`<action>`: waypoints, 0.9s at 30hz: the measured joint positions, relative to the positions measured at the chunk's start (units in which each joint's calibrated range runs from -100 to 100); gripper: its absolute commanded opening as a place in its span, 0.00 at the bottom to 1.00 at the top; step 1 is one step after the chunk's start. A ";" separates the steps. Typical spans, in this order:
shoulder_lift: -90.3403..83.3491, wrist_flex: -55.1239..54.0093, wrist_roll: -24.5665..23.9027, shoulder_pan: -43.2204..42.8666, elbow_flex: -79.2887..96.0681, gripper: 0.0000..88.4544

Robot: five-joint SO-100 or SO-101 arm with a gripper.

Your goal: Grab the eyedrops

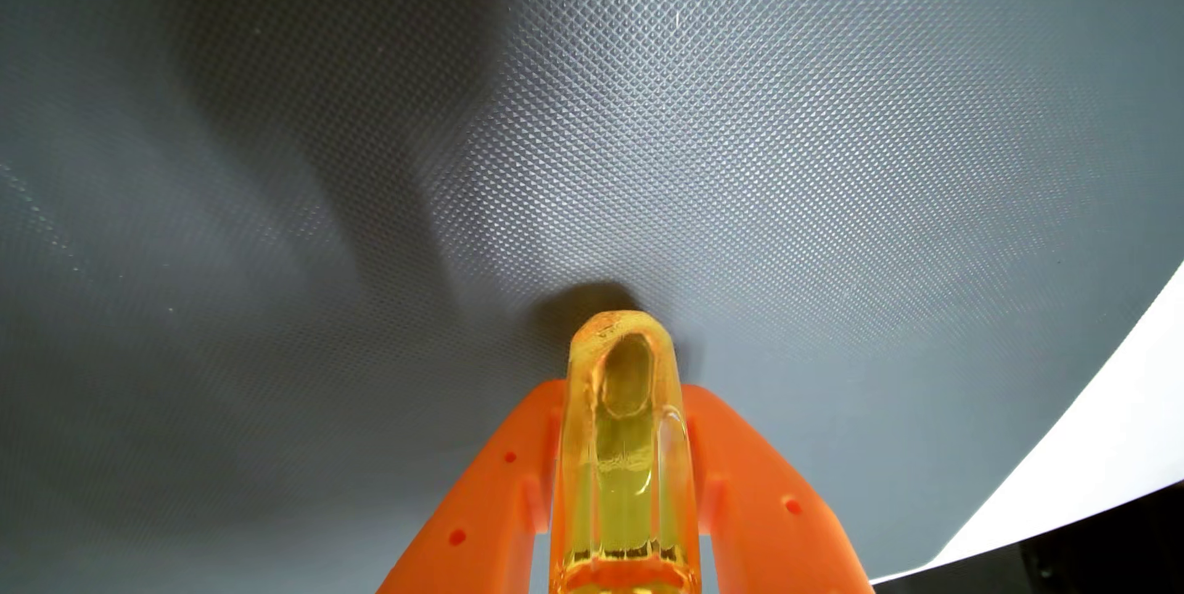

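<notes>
In the wrist view a clear yellow eyedrop bottle [621,440] with yellow liquid inside rises from the bottom centre, its rounded end pointing at the mat. My orange gripper [620,434] is shut on it, one orange finger [487,491] pressed against its left side and the other against its right. The bottle's far tip sits close to the grey mat [641,120], with a dark shadow just beyond it; whether it touches I cannot tell.
The textured grey mat spreads across the view, darker with the arm's shadow on the left. A white table surface [1102,427] borders the mat at the lower right, with a dark edge [1089,568] in the corner.
</notes>
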 measured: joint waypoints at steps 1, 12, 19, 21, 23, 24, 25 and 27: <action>0.00 0.00 0.00 0.00 0.00 0.01; 0.08 0.17 0.00 -0.60 -0.54 0.01; 0.17 4.36 0.00 -1.05 -6.41 0.01; 0.17 6.36 0.00 -1.05 -8.22 0.01; 0.17 7.93 0.00 -0.90 -9.66 0.01; 0.17 8.98 0.00 -0.90 -10.29 0.01; 0.17 9.42 0.00 -0.90 -10.84 0.01; 0.17 10.37 0.00 -0.90 -11.92 0.01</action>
